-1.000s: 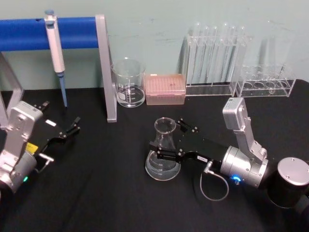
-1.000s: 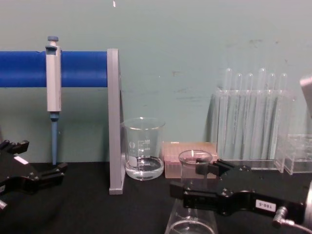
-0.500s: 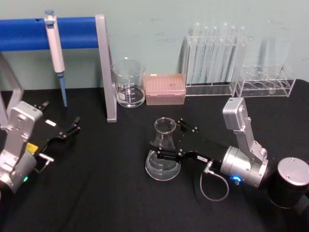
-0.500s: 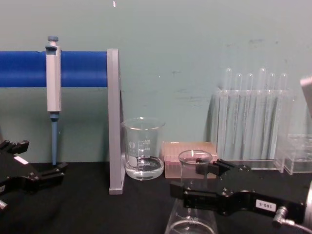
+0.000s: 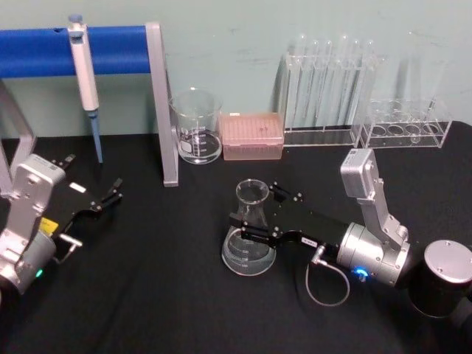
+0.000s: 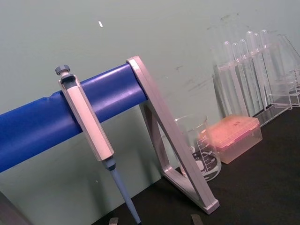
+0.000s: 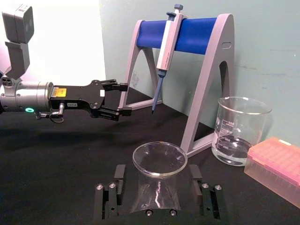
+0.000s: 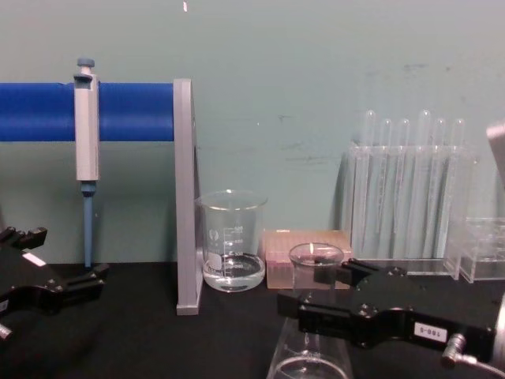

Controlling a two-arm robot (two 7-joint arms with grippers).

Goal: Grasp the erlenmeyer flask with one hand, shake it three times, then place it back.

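Observation:
The erlenmeyer flask (image 5: 248, 254) stands upright on the black table, clear glass with a little liquid in its base. My right gripper (image 5: 252, 203) reaches in from the right at neck height, open, with one black finger on each side of the neck. In the right wrist view the flask (image 7: 158, 161) sits between the fingers (image 7: 120, 176), and a thin gap shows on one side. The chest view shows the flask's rim (image 8: 316, 255) just above the gripper (image 8: 312, 289). My left gripper (image 5: 110, 193) is parked, open and empty, at the table's left.
A glass beaker (image 5: 197, 127) and a pink tip box (image 5: 253, 136) stand behind the flask. Test tube racks (image 5: 328, 96) line the back right. A pipette (image 5: 84, 74) hangs on the blue stand (image 5: 158, 103) at back left. A black cylinder (image 5: 442, 276) sits front right.
The right gripper's fingers have drawn slightly closer to the flask's neck. The flask and the left arm have not moved.

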